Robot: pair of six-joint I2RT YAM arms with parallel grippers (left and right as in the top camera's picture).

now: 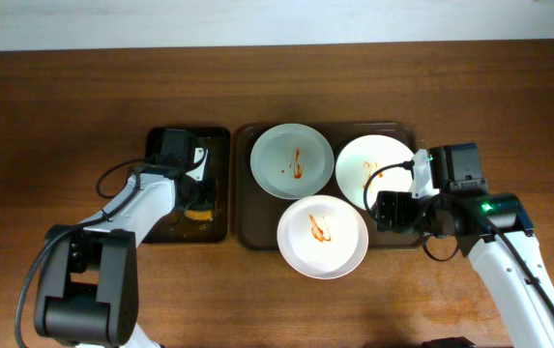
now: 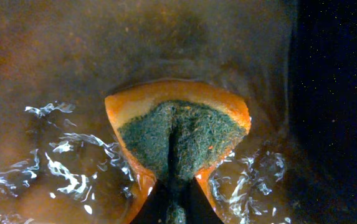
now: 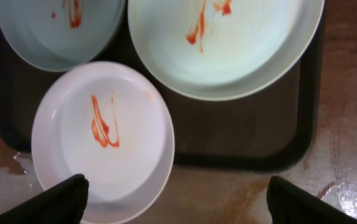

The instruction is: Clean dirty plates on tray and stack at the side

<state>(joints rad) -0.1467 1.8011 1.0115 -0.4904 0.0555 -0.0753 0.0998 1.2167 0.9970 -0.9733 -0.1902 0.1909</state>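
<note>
3 plates are seen on the tray (image 1: pixel 249 224), each marked with orange-red sauce: 1 bluish plate (image 1: pixel 293 161) at the far left, 1 far right plate (image 1: pixel 373 166), and 1 near plate (image 1: pixel 322 236) whose edge overhangs the tray's near rim; none is judged wiped, and nothing is stacked at the side. The sponge (image 2: pixel 178 134), orange with a green scouring face, is clenched in the left pincer (image 2: pixel 177 206) over the narrow black tray (image 1: pixel 218 155), where a wet film is shown; the plates lie to that pincer's right, across the gap between the 2 trays, the bluish plate being nearest. The right pincer (image 3: pixel 177 200) is spread wide and grasps nothing; it is held over the tray's right end, with the near plate just beside it. No long axis is offered by round plates; the tray's long axis runs left to right. The coming move is judged to be closure of the right pincer on a plate. The counter (image 1: pixel 64 97) is brown wood grain and looks damp near the tray; a pale strip (image 1: pixel 277 19) borders its far edge.
</note>
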